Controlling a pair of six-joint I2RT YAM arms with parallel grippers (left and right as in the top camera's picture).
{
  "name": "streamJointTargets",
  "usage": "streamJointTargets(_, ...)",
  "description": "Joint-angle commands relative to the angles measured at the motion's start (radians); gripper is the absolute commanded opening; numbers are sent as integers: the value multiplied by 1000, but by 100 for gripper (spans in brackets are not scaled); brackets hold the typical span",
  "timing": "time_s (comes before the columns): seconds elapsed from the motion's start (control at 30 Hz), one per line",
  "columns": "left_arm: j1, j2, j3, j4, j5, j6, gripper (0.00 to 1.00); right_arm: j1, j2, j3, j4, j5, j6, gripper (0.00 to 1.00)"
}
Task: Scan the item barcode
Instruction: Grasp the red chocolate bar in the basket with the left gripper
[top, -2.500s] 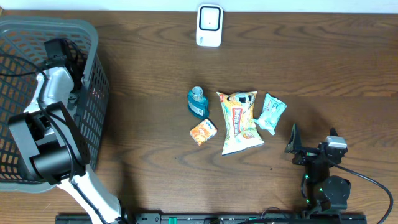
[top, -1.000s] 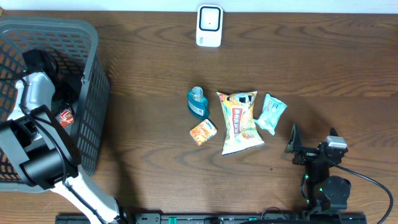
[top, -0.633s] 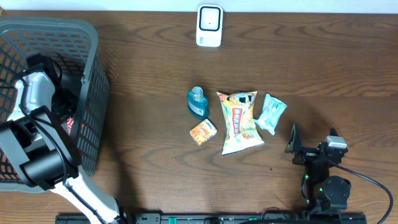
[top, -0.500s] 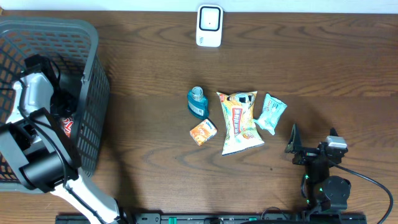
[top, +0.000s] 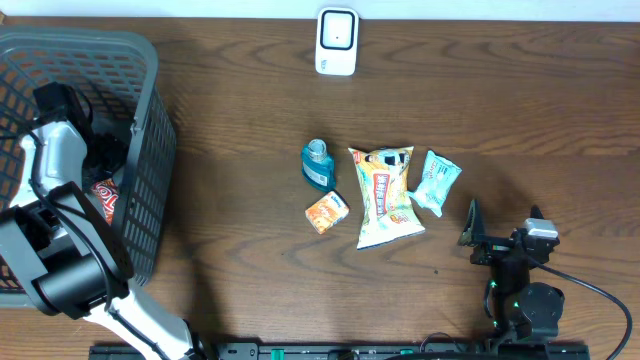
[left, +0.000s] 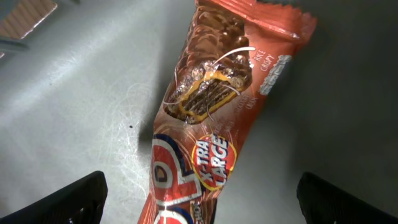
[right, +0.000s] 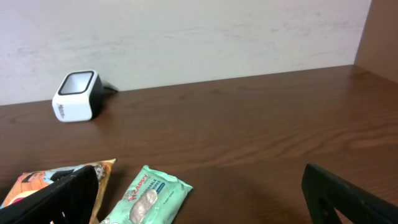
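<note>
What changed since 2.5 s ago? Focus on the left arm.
The left gripper stayed open and moved over the chocolate bar, which now lies free on the basket floor between its open jaws. Unchanged: right gripper open and parked, scanner, bottle, orange pack, chip bag, wipes pack.

Overhead view is lit evenly and moderately. The dark worktop (top: 250, 100) is rendered sharp, and a soft shadow is cast beside the basket (top: 148, 150). Between the tips of the left pincer (left: 202, 202), the bar wrapper (left: 205, 124) is in focus, with white glare streaks on the foil. The fingertips (left: 68, 199) are dark and blurred. Ahead of the right pincer (right: 202, 199), the wall (right: 186, 37) is softly lit and slightly hazy.
</note>
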Motion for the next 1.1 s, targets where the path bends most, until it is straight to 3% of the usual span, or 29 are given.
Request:
streamJointTargets(0.0,-1,19,-49,17,4,13,98,12,-5,-2,-2,2,-13,99)
streamJointTargets(0.2,-1,32,-157,89,-22,13,98,12,-5,-2,-2,2,-13,99)
streamJointTargets(0.23,-1,32,-176,106,-21,13,91,12,-5,-2,-2,2,-13,99)
streamJointTargets(0.3,-1,32,-216,142,-21,13,66,12,-5,-2,-2,2,-13,99)
streamJointTargets(0.43,-1,32,-261,172,-21,13,8,12,-5,-2,-2,2,-13,99)
streamJointTargets(0.7,0,-60,-230,115,-22,44,7,12,-5,-2,-2,2,-13,99)
streamJointTargets(1.07,1,-579,-200,131,-20,42,7,12,-5,-2,-2,2,-13,99)
